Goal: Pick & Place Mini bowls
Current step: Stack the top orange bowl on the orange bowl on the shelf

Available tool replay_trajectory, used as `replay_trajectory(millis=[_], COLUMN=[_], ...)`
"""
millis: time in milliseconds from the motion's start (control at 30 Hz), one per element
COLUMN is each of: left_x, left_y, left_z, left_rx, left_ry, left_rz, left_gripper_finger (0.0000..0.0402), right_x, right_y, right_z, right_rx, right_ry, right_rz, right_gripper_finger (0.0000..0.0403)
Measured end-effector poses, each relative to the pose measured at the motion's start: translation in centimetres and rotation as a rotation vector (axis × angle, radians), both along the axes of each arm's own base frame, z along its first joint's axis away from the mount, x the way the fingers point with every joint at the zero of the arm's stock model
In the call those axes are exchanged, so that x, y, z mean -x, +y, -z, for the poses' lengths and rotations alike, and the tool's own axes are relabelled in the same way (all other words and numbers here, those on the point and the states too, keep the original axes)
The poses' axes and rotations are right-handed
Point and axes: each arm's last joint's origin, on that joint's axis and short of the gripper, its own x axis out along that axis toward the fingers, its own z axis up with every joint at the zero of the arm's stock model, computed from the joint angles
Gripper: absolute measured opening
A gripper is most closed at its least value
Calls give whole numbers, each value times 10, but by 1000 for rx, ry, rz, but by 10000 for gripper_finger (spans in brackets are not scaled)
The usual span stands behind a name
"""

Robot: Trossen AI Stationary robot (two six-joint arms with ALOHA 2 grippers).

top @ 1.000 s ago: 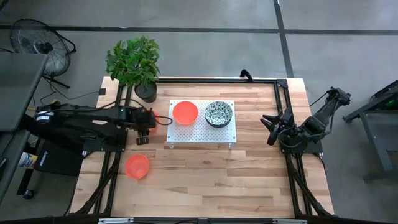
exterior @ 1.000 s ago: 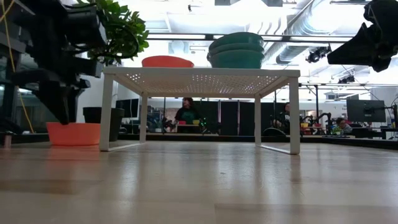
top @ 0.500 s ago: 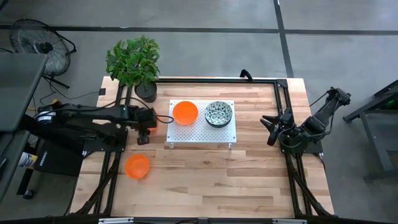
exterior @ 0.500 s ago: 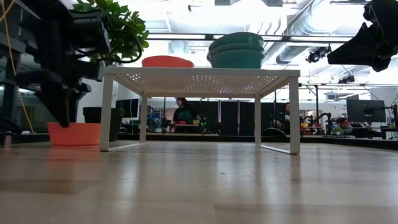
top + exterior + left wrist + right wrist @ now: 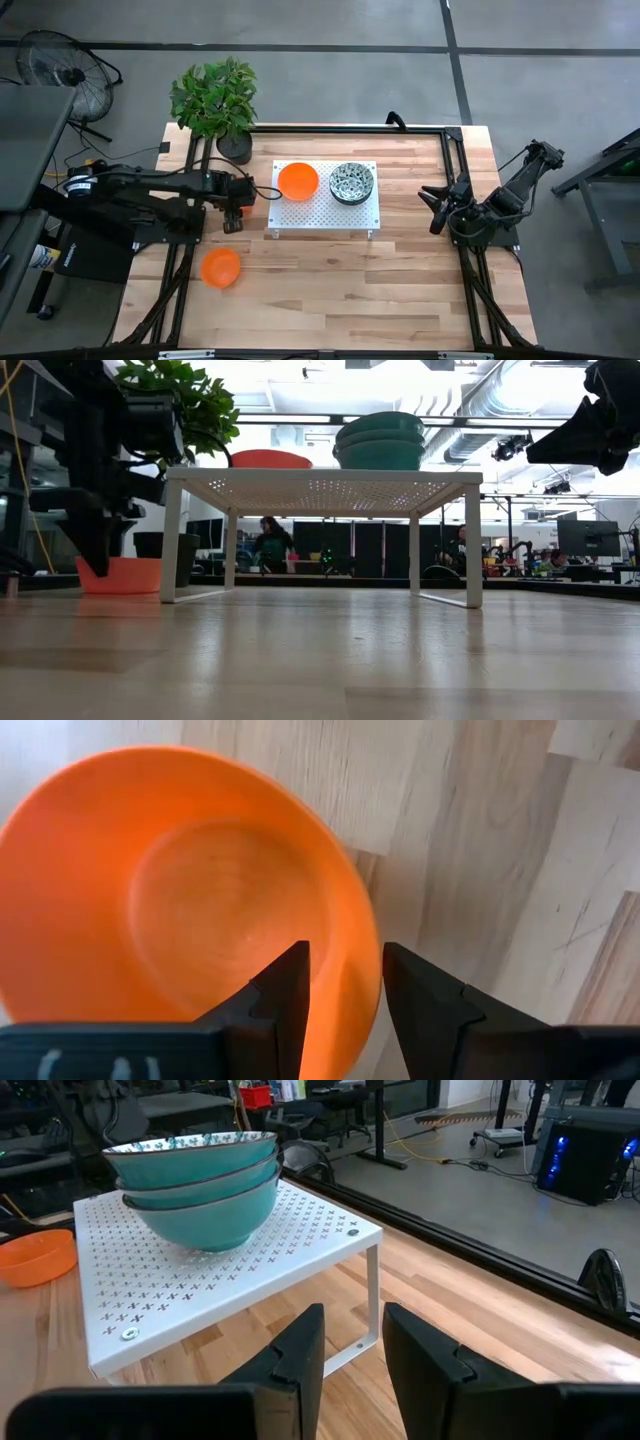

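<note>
Seen from above, the pale wooden worktop (image 5: 340, 290) carries a white perforated rack (image 5: 325, 212) just toward 12 o'clock from its centre. The left arm reaches in from 9 o'clock. The left claw (image 5: 345, 985) hangs over the first orange bowl (image 5: 180, 900), which sits upright on the worktop just off the rack's 9 o'clock side. The wrist view shows its two dark fingers (image 5: 285, 990) parted, one inside the bowl and one outside. The bowl's rim runs through the gap between them and is not pinched.

From table height, the same bowl (image 5: 118, 575) rests flat on the wood beside the rack's leg, and the claw's tip comes down to its rim.

A second orange bowl (image 5: 221, 268) stands alone toward 8 o'clock, apart from the claw and the rack. A third orange bowl (image 5: 298, 181) sits on the rack's 9 o'clock half. Beside it, on the 3 o'clock half, is a stack of speckled bowls (image 5: 352, 183), three deep in the right wrist view (image 5: 195, 1185).

The right claw (image 5: 437, 210) waits at the worktop's 3 o'clock edge, well apart from the rack, with its fingers (image 5: 300, 1350) spread and nothing between them. A leafy plant (image 5: 215, 95) in a black pot (image 5: 235, 148) stands at 11 o'clock.
</note>
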Motion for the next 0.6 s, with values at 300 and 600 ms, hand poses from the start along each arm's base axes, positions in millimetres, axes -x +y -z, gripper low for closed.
replay_trajectory(millis=[300,600], left_x=[0,-1], left_y=[-2,-1], left_z=[0,-4], left_rx=[52,35], left_ry=[-10,-5], left_rz=[20,30], left_gripper_finger=[124,84], right_x=[0,0], right_y=[0,0], right_z=[0,0], right_rx=[0,-1], right_ry=[0,1], right_rz=[0,-1], right_gripper_finger=[94,94])
